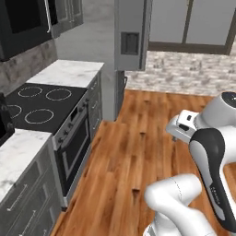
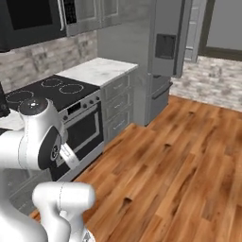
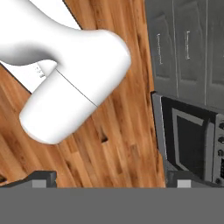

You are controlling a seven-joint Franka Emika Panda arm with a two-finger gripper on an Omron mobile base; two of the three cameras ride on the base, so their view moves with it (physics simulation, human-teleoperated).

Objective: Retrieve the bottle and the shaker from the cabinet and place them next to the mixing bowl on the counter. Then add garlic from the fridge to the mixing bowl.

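My gripper [image 1: 180, 129] hangs folded close to the arm, above the wooden floor, well away from the counters. In the hand view the gripper [image 3: 113, 180] stands open, its two dark fingertips [image 3: 43, 178] far apart with nothing between them. The grey fridge [image 1: 131, 39] [image 2: 165, 45] stands shut at the far end of the counter [image 1: 69, 73] [image 2: 100, 70]. Grey upper cabinets [image 1: 69, 14] [image 2: 92, 13] hang above that counter, doors shut. The bottle, shaker, mixing bowl and garlic are out of view.
A black cooktop [image 1: 41, 103] [image 2: 52, 90] with an oven [image 1: 73, 145] [image 3: 188, 140] below splits the marble counter. A microwave [image 1: 23, 23] hangs over it. A dark appliance [image 1: 4, 120] stands on the near counter [image 1: 18, 150]. Open wooden floor [image 1: 138, 138] lies right of the units.
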